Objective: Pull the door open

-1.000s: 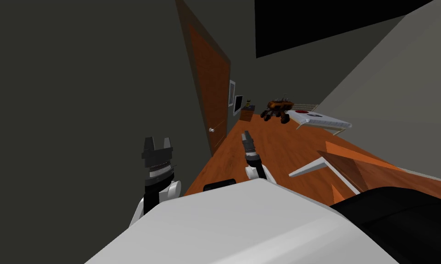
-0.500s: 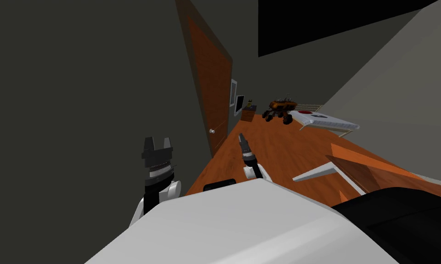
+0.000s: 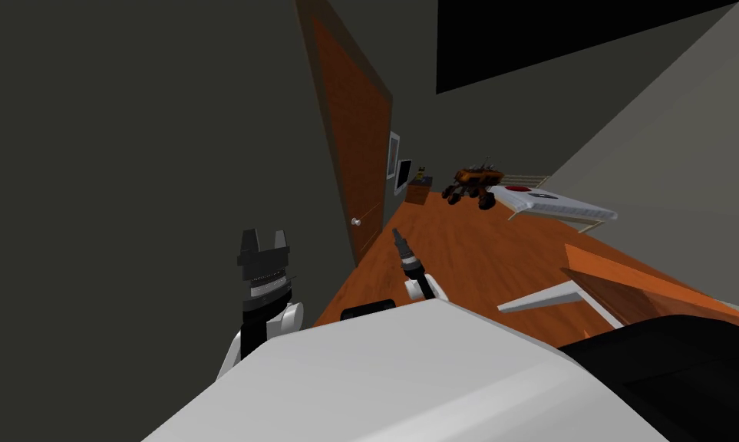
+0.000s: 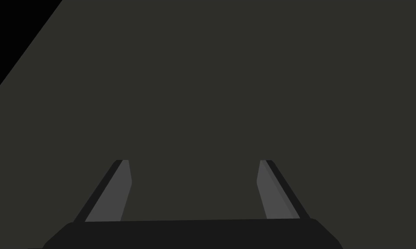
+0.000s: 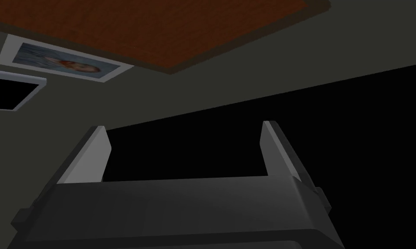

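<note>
Here, right tool (image 5: 183, 125) wide open, empty, still well short of door knob (image 3: 355, 221)

- Left gripper (image 4: 194, 161): two light grey, blade-like fingers (image 4: 112, 194) rising from a dark body (image 4: 189, 233), spread wide apart, nothing between them.
- Flat surface (image 4: 228, 86): plain dark olive-grey, unmarked, facing the gripper at twelve o'clock.
- Black area (image 4: 8, 30): a wedge at about ten o'clock from the gripper, cut off from the flat surface by a straight slanting edge.
</note>
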Tool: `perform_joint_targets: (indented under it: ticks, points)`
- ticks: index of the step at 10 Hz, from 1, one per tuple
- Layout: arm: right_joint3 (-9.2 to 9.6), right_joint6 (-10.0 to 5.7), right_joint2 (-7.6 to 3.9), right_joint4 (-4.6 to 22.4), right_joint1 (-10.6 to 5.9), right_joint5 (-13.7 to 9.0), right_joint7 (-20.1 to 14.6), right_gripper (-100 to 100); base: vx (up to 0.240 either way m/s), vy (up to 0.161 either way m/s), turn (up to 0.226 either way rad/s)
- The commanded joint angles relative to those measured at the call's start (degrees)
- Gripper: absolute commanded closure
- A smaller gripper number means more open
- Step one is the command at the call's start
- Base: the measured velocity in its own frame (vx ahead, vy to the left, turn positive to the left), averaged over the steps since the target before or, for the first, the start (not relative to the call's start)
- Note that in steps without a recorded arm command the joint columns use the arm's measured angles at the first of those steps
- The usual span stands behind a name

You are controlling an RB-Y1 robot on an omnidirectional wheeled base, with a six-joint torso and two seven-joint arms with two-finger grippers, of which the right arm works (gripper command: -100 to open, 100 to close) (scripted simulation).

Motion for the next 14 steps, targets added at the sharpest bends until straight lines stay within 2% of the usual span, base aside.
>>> perform_joint_targets:
  ticks: [1,9,10,11,12,14]
  points:
    - [0.58,-0.62,-0.44,2.8,-1.28,0.7,2.1,-100,0.09,-0.014,0.033]
    - [3.47,-4.67,-2.47,16.4,-7.11,3.9,11.8,-100,0.099,-0.017,0.031]
    - [3.47,-4.67,-2.47,16.8,-7.11,3.9,11.8,-100,0.067,-0.01,0.013]
    - [3.83,-5.18,-2.7,18.5,-7.84,4.4,13.0,-100,0.054,-0.006,0.02]
    - [3.83,-5.18,-2.7,18.5,-7.84,4.4,13.0,-100,0.04,-0.006,0.01]
    - [4.56,-6.2,-3.17,22.1,-9.31,5.2,15.5,-100,0.057,-0.016,0.027]
